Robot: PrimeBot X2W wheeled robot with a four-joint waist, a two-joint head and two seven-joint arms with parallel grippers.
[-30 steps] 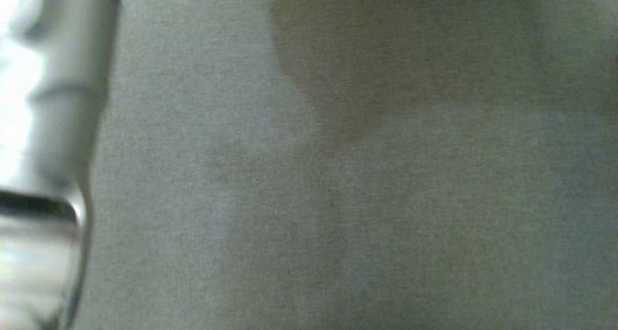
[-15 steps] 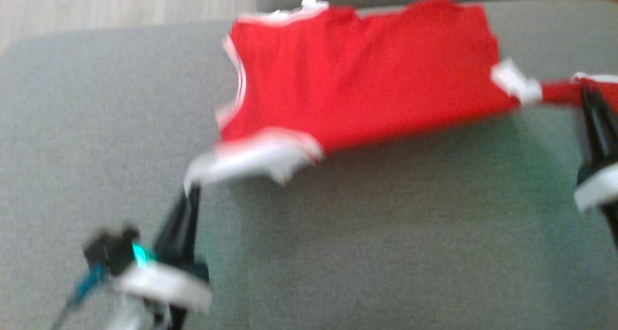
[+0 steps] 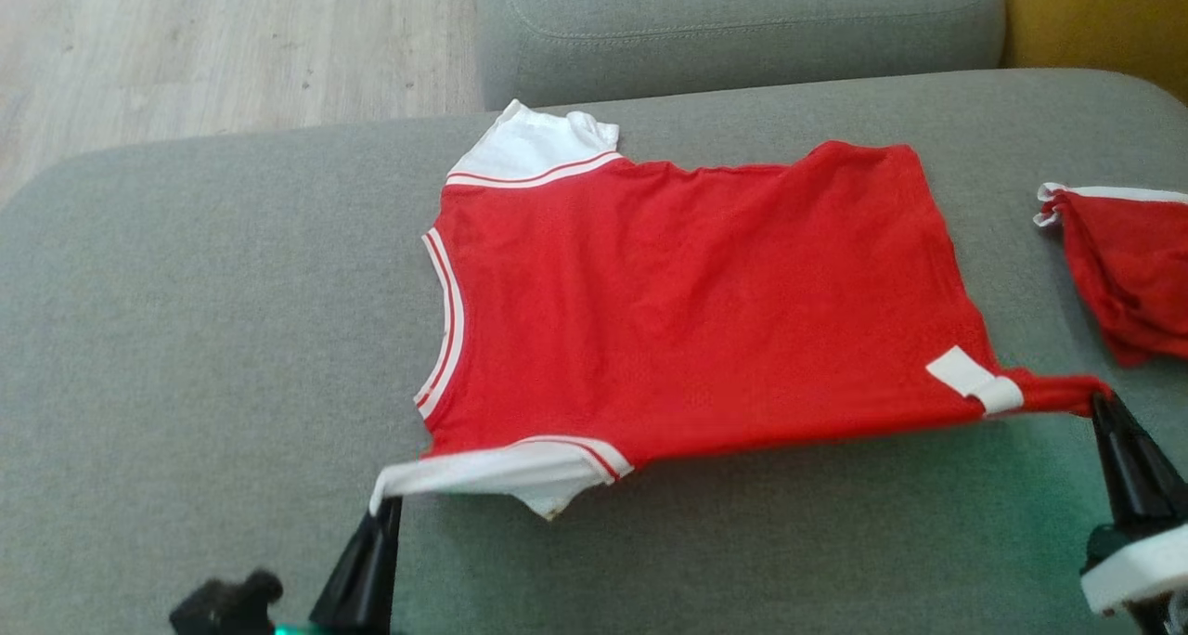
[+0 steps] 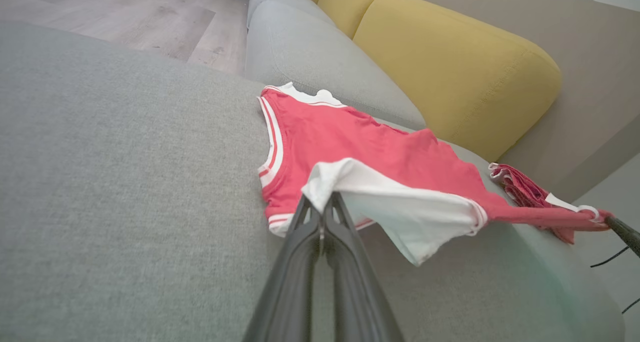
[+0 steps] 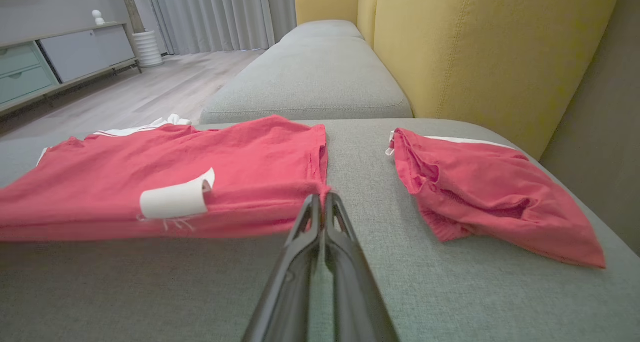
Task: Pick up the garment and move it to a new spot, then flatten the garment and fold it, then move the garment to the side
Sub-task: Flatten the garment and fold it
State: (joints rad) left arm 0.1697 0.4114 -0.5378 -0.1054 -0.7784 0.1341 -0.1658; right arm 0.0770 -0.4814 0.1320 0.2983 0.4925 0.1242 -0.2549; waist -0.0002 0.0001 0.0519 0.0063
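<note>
Both left pincer (image 3: 384, 507) and right pincer (image 3: 1101, 403) pinch the red garment (image 3: 696, 319).

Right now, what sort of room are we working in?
Most likely a home living room: the red-and-white shirt lies on a grey fabric sofa seat with yellow back cushions, and beyond stand a low grey sideboard and long grey curtains.
</note>
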